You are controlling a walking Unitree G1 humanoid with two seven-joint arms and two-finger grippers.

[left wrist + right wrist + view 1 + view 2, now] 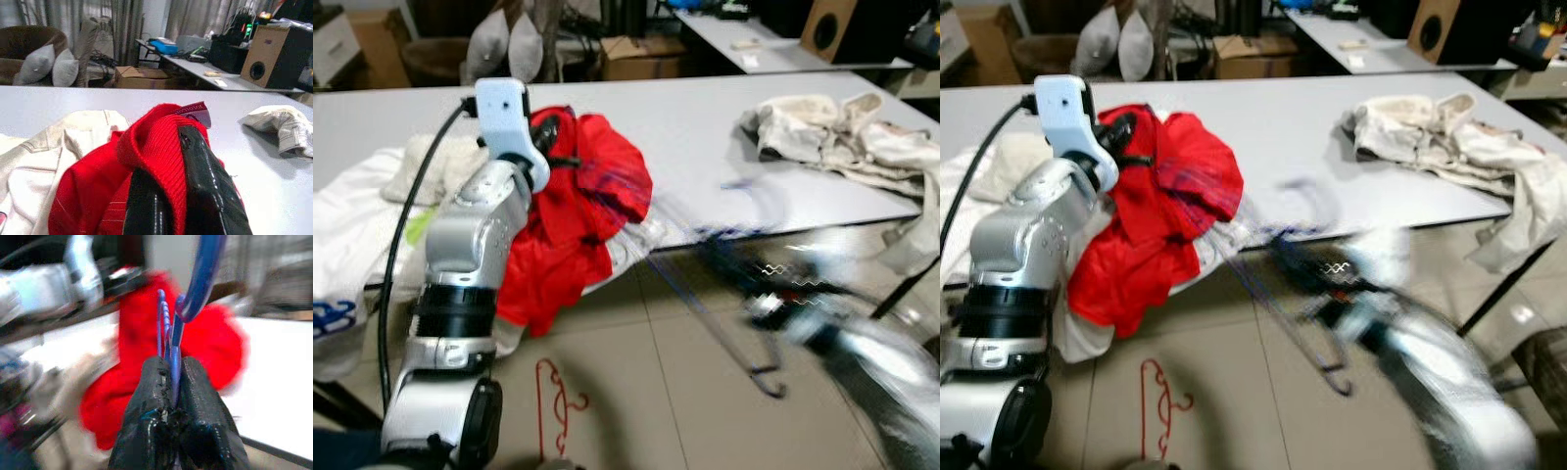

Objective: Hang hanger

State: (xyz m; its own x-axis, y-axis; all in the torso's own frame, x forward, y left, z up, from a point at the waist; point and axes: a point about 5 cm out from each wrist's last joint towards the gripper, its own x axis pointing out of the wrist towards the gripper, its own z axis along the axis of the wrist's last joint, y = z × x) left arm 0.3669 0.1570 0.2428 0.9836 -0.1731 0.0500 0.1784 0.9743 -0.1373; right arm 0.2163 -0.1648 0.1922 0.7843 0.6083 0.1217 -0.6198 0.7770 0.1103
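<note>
red knit fills the middle of the scene: a red garment (578, 211) lies bunched at the near edge of the grey worktop (705, 117), part of it spilling over toward the floor. the left tool (171, 196) is clenched on a fold of that red cloth near the collar, and lifts it a little off the worktop.

the right tool (171, 382) is clamped on the thin wire of a blue hanger (195, 284), with the hook standing up beyond its fingertips. in the head views the right arm is a smear of motion blur, low and in front of the worktop edge, and faint blue lines run from it up and to the robot's left toward the red garment. so the hanger's long axis seems to slant from the right tool toward the cloth held by the left one; the garment lies to the robot's left of the hanger, and the left arm is much the nearer to it.

a small label sits at the collar in the left wrist view, but its writing is too small to read.

a red hanger (553, 401) lies on the floor tiles below.
</note>
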